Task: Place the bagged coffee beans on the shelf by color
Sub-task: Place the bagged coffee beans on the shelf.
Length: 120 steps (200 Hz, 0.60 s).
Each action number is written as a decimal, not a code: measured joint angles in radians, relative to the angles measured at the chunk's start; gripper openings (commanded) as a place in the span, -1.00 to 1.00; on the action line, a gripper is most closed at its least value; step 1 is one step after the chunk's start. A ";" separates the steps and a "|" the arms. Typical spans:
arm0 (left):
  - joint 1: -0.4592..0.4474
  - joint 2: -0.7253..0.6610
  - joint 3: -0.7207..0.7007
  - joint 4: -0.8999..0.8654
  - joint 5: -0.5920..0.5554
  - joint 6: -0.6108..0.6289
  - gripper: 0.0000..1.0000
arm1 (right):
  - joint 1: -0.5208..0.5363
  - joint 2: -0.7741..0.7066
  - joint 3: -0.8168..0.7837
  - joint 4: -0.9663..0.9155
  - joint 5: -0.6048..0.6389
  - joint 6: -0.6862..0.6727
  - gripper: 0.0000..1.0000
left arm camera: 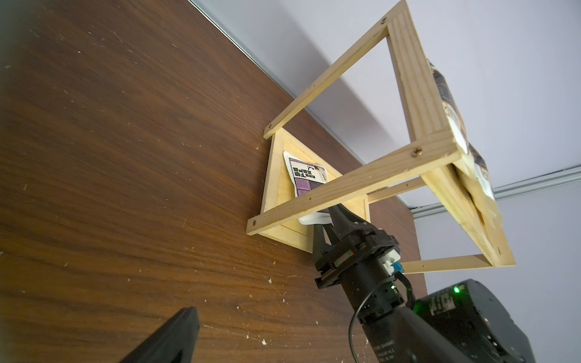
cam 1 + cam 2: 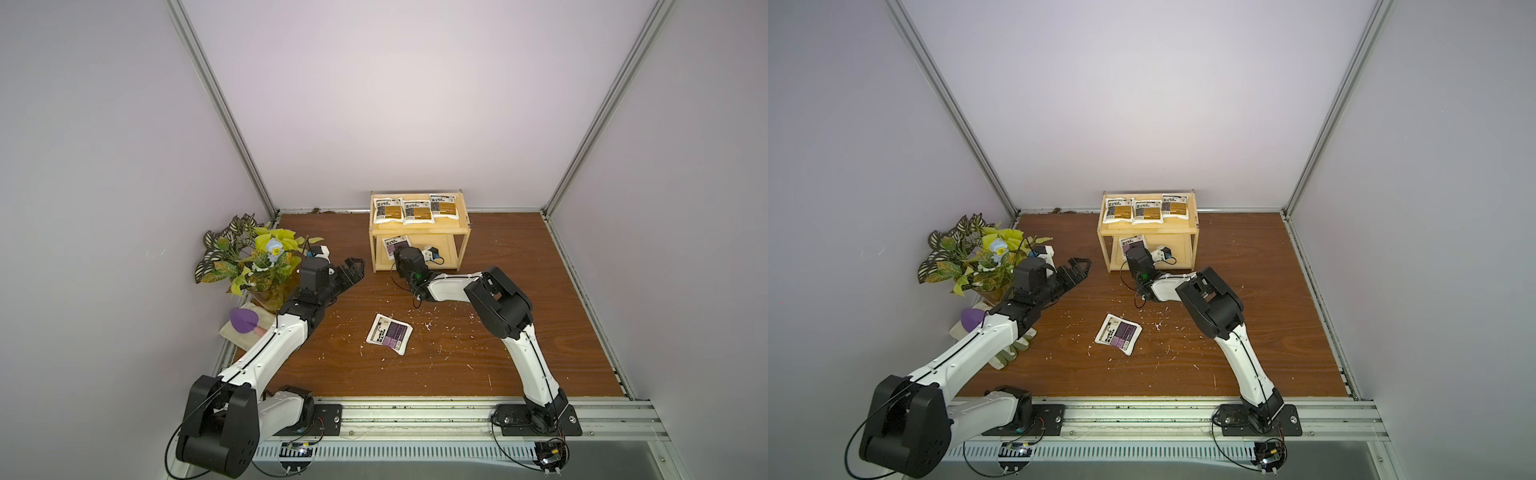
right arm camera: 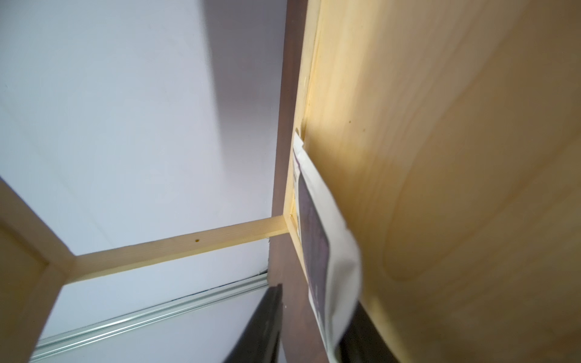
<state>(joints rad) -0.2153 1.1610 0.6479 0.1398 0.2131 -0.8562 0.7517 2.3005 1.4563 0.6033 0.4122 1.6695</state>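
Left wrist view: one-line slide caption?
Right gripper, jaws open, at a purple-label coffee pouch on the lower tier of the wooden shelf.

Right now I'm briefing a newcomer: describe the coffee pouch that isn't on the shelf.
On the dark brown wooden tabletop, find the light wooden two-tier shelf at the back. In front of it lies a flat white pouch with purple label blocks. Unlike the three orange-brown pouches on top and the purple pouch on the lower board, it lies on the table.
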 measured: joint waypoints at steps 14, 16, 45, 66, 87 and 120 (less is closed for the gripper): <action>0.000 0.000 0.000 0.001 0.001 0.000 0.99 | 0.003 0.000 0.005 -0.009 -0.002 -0.002 -0.17; 0.000 0.000 0.000 0.002 0.001 0.000 0.99 | 0.004 0.000 0.005 -0.009 -0.003 -0.002 -0.17; 0.000 0.000 0.000 0.011 0.003 0.000 0.99 | 0.014 0.000 0.005 -0.011 -0.013 -0.013 -0.09; 0.000 0.000 0.000 0.014 0.003 0.000 0.99 | 0.022 0.000 0.005 -0.010 -0.029 -0.027 -0.07; 0.000 -0.002 0.000 0.014 0.003 0.000 0.99 | 0.027 0.000 0.005 -0.010 -0.050 -0.043 -0.05; 0.000 -0.019 0.000 0.014 0.003 0.000 0.99 | 0.032 0.000 0.005 -0.011 -0.069 -0.065 0.01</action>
<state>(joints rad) -0.2153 1.1419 0.6476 0.1539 0.2165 -0.8566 0.7841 2.3005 1.4616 0.5922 0.3435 1.6047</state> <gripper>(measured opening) 0.995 0.495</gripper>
